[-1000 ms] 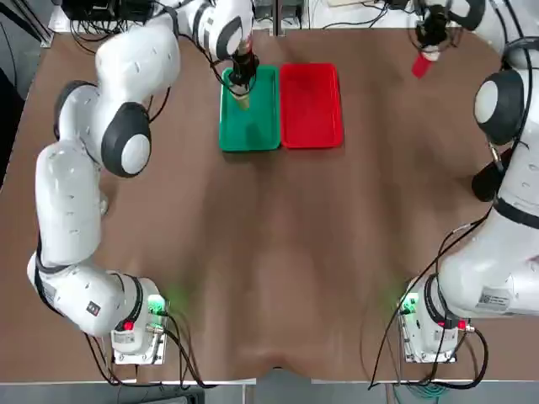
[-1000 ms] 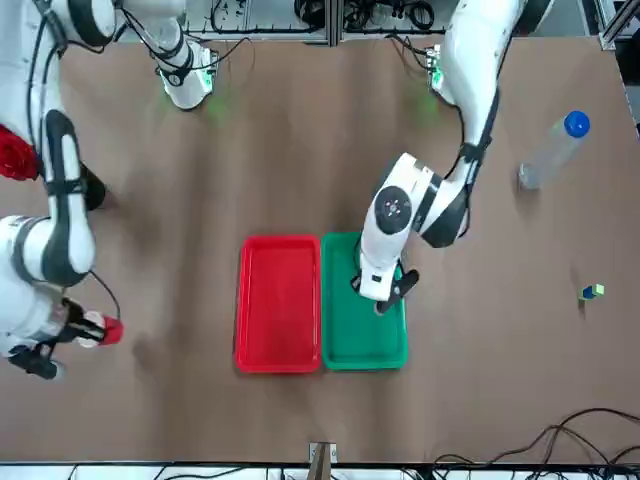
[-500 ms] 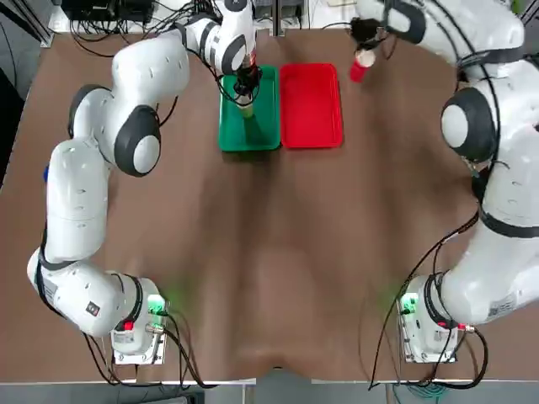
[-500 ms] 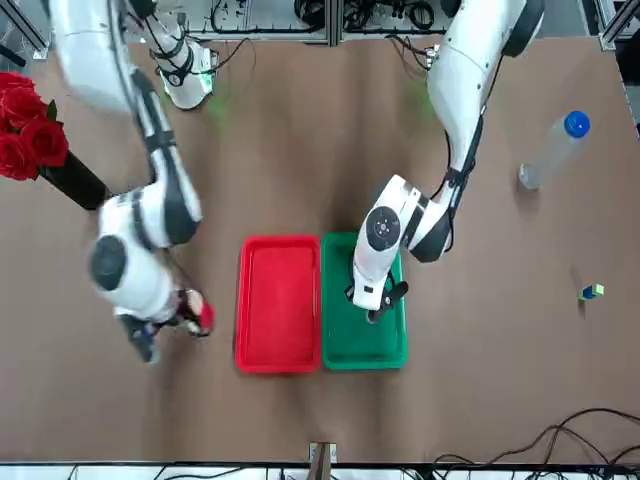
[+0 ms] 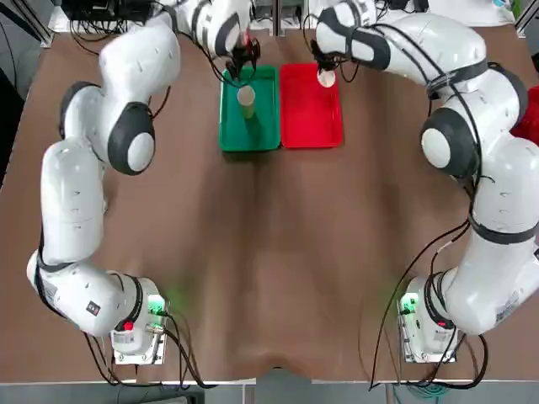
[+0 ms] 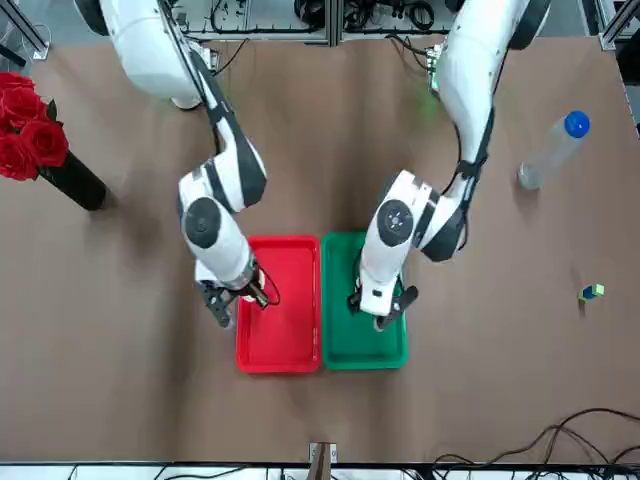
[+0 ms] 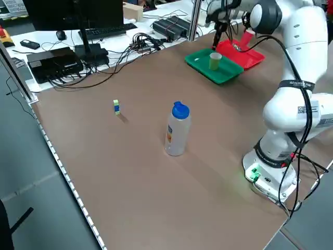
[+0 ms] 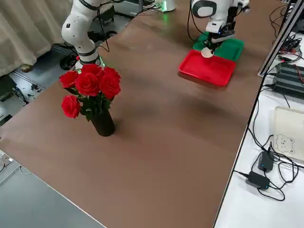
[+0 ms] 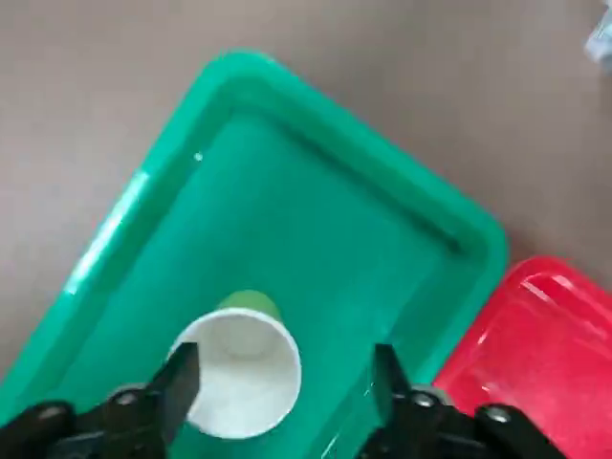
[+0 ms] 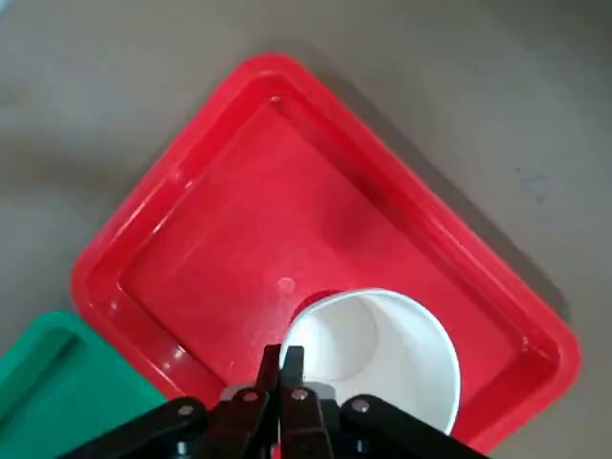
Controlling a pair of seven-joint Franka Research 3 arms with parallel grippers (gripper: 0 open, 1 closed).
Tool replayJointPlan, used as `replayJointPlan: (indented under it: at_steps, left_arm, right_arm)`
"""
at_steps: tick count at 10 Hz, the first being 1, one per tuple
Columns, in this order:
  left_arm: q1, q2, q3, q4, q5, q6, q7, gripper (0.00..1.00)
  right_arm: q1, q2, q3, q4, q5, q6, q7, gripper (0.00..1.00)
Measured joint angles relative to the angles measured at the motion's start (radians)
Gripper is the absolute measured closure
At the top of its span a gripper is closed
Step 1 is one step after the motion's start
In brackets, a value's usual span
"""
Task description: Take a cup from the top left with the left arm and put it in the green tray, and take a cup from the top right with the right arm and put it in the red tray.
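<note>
Right end effector (image 10: 287, 368) pinches upright red cup (image 10: 378, 354); left end effector (image 9: 282, 378) spread.

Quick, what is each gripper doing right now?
Left gripper: open, above the yellow-green cup standing in the green tray.
Right gripper: shut on the red cup's rim, over the red tray.

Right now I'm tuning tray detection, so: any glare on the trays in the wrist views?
Left wrist view: a white glare streak along the green tray's rim. Right wrist view: small bright spots on the red tray, one beside the red cup.
</note>
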Motion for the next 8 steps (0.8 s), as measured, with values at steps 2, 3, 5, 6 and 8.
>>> replayJointPlan:
  at_steps: [2, 3, 5, 6, 8]
  left_arm:
    - [0.057, -0.114, 0.01, 0.005, 0.0, -0.122, 0.051, 0.14]
    - [0.095, -0.166, 0.01, 0.004, -0.001, -0.192, 0.091, 0.13]
    - [0.162, -0.246, 0.011, 0.004, -0.004, -0.34, 0.191, 0.0]
    - [0.207, -0.284, 0.01, 0.002, -0.025, -0.408, 0.266, 0.0]
    - [0.325, -0.363, 0.011, -0.011, -0.051, -0.514, 0.485, 0.0]
  right_arm:
    - [0.008, 0.049, -0.005, -0.006, -0.009, 0.055, 0.0, 0.97]
    - [0.008, 0.062, -0.009, -0.006, -0.015, 0.062, 0.0, 0.97]
    - [0.011, 0.081, -0.009, -0.007, -0.024, 0.064, 0.0, 0.96]
    - [0.016, 0.082, -0.009, -0.006, -0.024, 0.064, 0.0, 0.94]
    - [0.024, 0.082, -0.009, -0.005, -0.026, 0.065, 0.0, 0.67]
